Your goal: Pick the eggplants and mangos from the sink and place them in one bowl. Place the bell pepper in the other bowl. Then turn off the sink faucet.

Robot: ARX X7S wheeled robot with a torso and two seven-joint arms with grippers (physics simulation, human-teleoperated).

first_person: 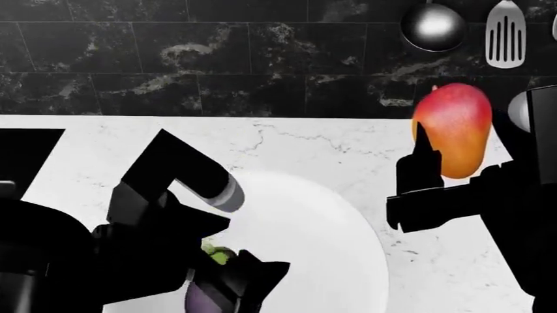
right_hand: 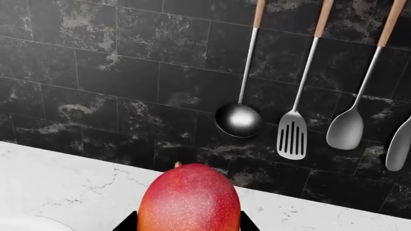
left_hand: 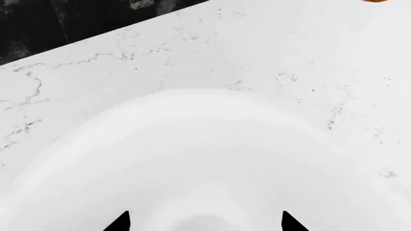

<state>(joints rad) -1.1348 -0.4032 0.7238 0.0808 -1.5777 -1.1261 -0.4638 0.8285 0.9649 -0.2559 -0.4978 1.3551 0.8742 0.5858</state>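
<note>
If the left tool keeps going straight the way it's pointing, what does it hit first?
Most likely the white bowl. The left wrist view looks straight down into it, with the left tool tips spread just above its inside and nothing between them. How far off the bowl's floor lies is unclear.

even, bright light with no clear source. the white bowl [left_hand: 205,159] is overexposed and soft-edged in the left wrist view. soft glints sit on the ladle [right_hand: 238,120]. the renders stay sharp, with shadows barely visible.
</note>
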